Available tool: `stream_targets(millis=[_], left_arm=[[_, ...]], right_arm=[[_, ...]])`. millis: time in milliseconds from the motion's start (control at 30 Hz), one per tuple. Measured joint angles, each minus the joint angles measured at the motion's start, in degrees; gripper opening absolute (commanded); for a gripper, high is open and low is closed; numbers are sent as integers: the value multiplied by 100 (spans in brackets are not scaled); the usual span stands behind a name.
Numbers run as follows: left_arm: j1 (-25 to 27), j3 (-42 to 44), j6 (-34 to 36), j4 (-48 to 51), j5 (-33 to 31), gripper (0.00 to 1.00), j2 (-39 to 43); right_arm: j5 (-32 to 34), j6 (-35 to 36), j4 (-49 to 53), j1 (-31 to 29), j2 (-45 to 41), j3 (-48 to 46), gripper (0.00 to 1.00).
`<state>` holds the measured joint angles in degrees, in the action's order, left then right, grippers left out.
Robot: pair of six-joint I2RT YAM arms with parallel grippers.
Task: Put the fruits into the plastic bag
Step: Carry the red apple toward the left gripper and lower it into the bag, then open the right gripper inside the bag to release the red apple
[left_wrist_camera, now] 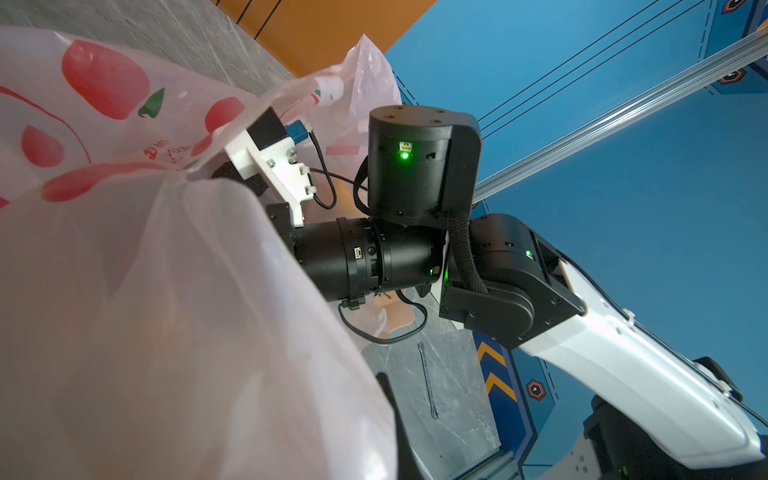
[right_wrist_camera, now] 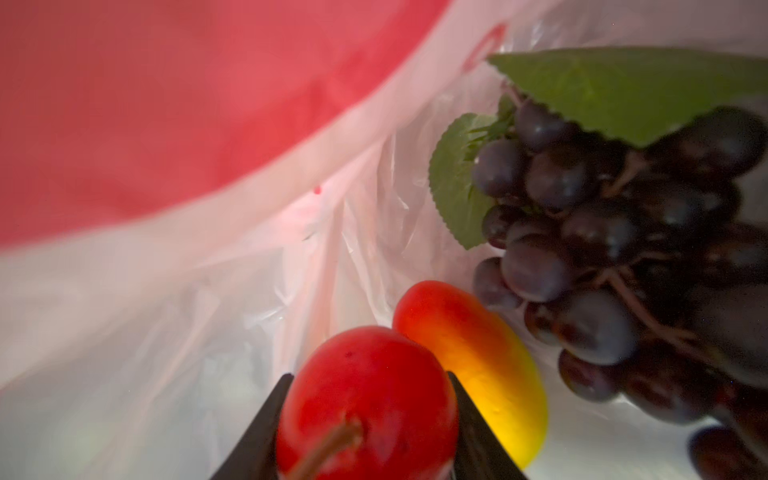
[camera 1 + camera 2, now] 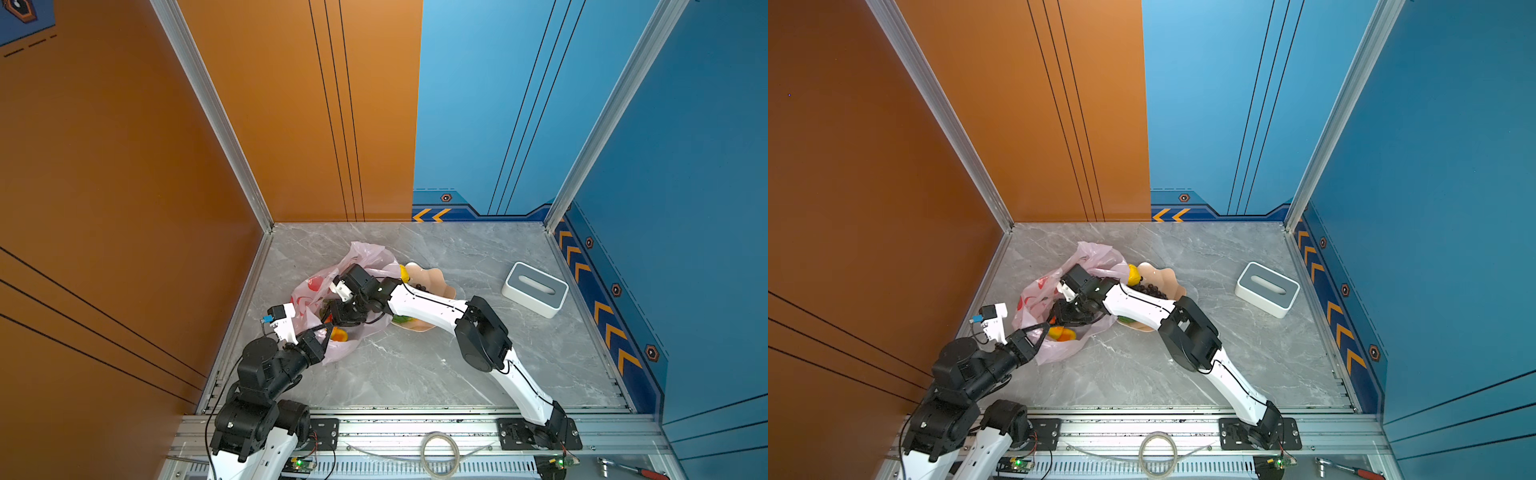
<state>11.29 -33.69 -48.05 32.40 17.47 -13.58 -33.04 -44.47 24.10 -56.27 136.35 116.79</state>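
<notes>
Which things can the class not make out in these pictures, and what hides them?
Left wrist view: the plastic bag covers most of the left gripper.
Both top views: the right arm hides part of the peach bowl and its contents.
Right wrist view: the grape bunch is blurred and cut off by the edge.

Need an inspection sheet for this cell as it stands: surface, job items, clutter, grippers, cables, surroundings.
Surface: grey marble tabletop.
Job's things: plastic bag holds grape bunch and red-yellow fruit; lemon and second grape bunch in peach bowl.
Clutter: tissue box; ratchet on front rail.
Grippers: left gripper shut on bag rim; right gripper inside bag, shut on red fruit.
Cables: braided cable across right wrist joints.
Surroundings: orange wall, blue wall.
</notes>
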Motion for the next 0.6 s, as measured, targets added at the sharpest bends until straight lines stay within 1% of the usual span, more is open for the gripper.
stream_targets(millis=[233, 467, 600], left_arm=[[-2, 4, 0, -2, 15, 0, 4], [-4, 4, 0, -2, 17, 0, 17], [-4, 4, 0, -2, 17, 0, 31]], right_arm=[[-59, -4, 35, -15, 229, 146, 54], [-63, 7, 66, -22, 229, 208, 63], [-76, 46, 72, -22, 229, 260, 80]])
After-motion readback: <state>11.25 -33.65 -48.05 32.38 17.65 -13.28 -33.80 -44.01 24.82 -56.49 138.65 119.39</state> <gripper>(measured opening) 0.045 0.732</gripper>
